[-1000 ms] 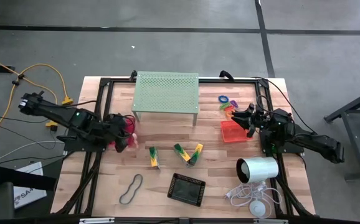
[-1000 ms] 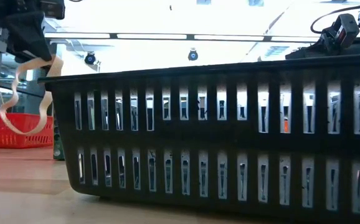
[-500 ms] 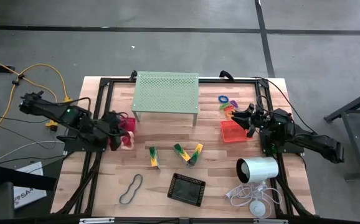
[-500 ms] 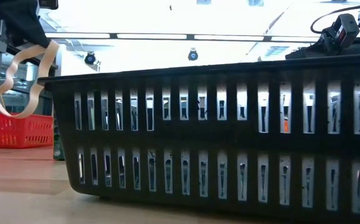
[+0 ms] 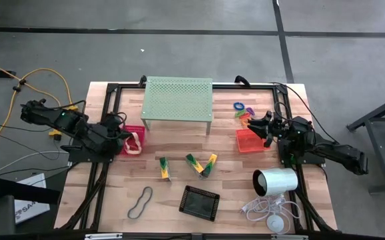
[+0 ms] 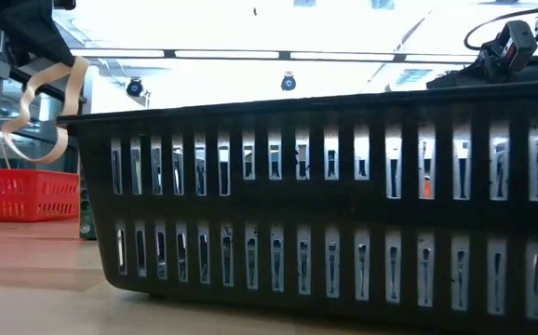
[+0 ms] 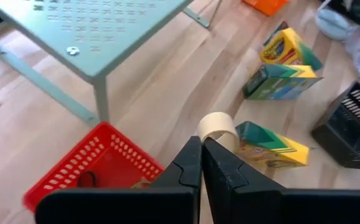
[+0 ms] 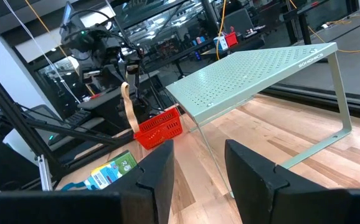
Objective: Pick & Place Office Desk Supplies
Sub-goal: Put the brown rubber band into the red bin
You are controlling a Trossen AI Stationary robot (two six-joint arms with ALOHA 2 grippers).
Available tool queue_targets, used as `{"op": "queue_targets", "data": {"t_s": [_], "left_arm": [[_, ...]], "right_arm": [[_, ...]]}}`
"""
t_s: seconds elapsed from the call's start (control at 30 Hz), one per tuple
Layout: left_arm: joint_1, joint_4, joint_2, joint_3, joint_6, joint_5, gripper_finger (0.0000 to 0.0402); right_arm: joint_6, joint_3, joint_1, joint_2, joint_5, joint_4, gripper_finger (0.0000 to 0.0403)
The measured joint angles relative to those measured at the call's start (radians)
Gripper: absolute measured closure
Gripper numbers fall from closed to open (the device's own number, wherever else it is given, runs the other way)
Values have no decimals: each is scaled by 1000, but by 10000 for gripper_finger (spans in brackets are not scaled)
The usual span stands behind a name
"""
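Left gripper (image 5: 117, 138), fingers clamped on a pale rubber-band loop (image 6: 41, 107), has drawn back toward the tabletop's (image 5: 236, 200) left edge since a second earlier; the loop now hangs over the red mesh tray (image 5: 134, 139), its dangling end higher in the low view. Right gripper (image 5: 264, 127) is unmoved by the orange tray (image 5: 249, 141), fingers apart and empty.

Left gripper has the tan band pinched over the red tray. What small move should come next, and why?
Probably lower a little and open. The left gripper is shut on the tan rubber band, which hangs in the air above the red tray beside the green stand. Releasing from lower should land it inside. The right gripper waits open over the orange tray.
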Motion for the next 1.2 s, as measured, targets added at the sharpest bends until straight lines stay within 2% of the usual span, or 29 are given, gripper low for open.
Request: {"op": "queue_targets", "data": {"t_s": [0.33, 0.6, 0.87, 1.2], "left_arm": [[0, -160, 72, 0, -89, -7, 401], [0, -175, 199, 0, -96, -5, 401], [0, -224, 334, 0, -166, -3, 401], [0, -243, 369, 0, -191, -2, 392]], "right_arm": [[0, 0, 0, 0, 0, 0, 272], [0, 0, 0, 0, 0, 0, 272], [0, 0, 0, 0, 0, 0, 272], [0, 0, 0, 0, 0, 0, 272]]}}
